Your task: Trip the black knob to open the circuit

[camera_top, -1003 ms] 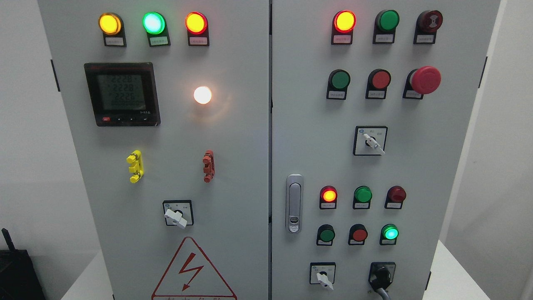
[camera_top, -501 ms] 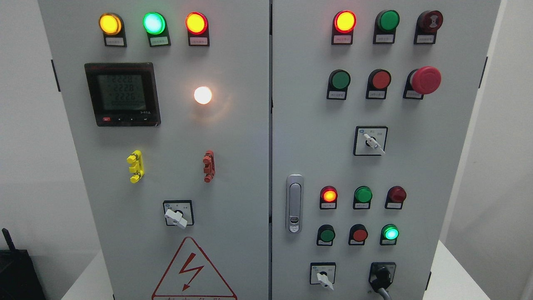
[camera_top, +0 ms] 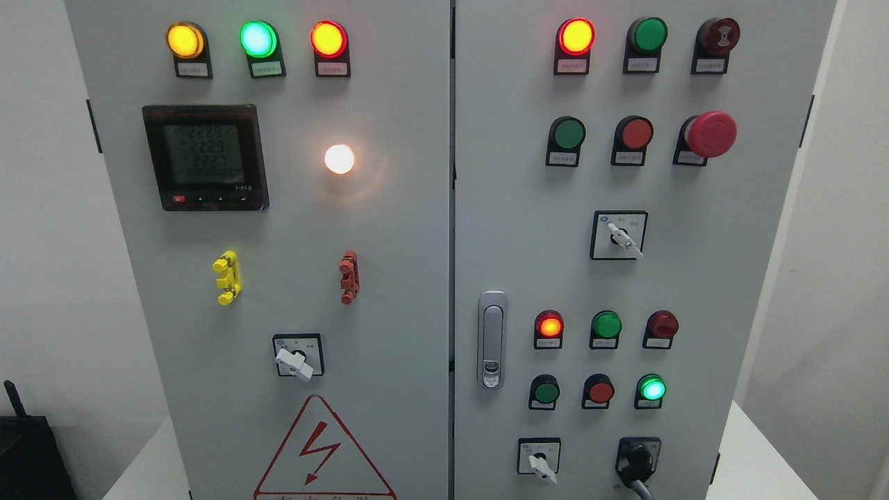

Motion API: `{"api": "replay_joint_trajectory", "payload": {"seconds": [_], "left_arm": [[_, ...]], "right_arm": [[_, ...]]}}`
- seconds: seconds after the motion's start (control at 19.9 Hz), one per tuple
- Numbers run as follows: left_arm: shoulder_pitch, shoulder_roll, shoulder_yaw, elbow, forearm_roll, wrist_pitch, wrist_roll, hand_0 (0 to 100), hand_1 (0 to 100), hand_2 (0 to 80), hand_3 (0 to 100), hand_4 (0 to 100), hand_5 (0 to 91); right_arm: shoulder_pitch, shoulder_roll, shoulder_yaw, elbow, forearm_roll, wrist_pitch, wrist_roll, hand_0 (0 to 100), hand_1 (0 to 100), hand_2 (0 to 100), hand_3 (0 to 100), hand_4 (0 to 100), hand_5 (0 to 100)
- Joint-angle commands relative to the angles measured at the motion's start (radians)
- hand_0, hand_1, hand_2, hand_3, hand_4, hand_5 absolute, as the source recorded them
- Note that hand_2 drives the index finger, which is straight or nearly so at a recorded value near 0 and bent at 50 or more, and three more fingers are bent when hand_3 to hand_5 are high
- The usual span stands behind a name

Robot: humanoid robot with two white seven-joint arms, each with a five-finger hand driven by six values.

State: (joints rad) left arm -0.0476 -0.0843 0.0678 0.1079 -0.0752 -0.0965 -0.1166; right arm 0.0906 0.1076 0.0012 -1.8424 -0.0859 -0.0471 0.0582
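Observation:
The black knob (camera_top: 637,462) sits on its black plate at the lower right of the grey cabinet's right door (camera_top: 694,278), close to the bottom edge of the head view. Its handle points down and a little to the right. Neither of my hands nor arms shows in the view.
White-handled rotary switches sit on the right door (camera_top: 620,236), lower right door (camera_top: 539,464) and left door (camera_top: 295,359). Lit lamps, push buttons, a red mushroom button (camera_top: 710,134), a meter (camera_top: 205,157) and a door latch (camera_top: 492,339) cover the panel. A black object (camera_top: 28,451) stands at lower left.
None on the panel apart from the meter digits; the whole view has shifted a pixel or two.

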Motion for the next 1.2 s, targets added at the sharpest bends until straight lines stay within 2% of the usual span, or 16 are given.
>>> {"api": "replay_joint_trajectory", "payload": {"seconds": [0.0, 1.15], "left_arm": [[0.0, 0.0, 0.0, -0.025, 0.0, 0.0, 0.0, 12, 39, 0.0, 0, 0, 0.0], [-0.001, 0.0, 0.0, -0.025, 0.0, 0.0, 0.0, 12, 39, 0.0, 0, 0, 0.0]], "right_arm": [[0.001, -0.005, -0.01, 0.002, 0.0, 0.001, -0.005, 0, 0, 7, 100, 100, 97], [-0.003, -0.019, -0.052, 0.017, -0.002, 0.001, -0.003, 0, 0, 8, 100, 100, 97]]}}
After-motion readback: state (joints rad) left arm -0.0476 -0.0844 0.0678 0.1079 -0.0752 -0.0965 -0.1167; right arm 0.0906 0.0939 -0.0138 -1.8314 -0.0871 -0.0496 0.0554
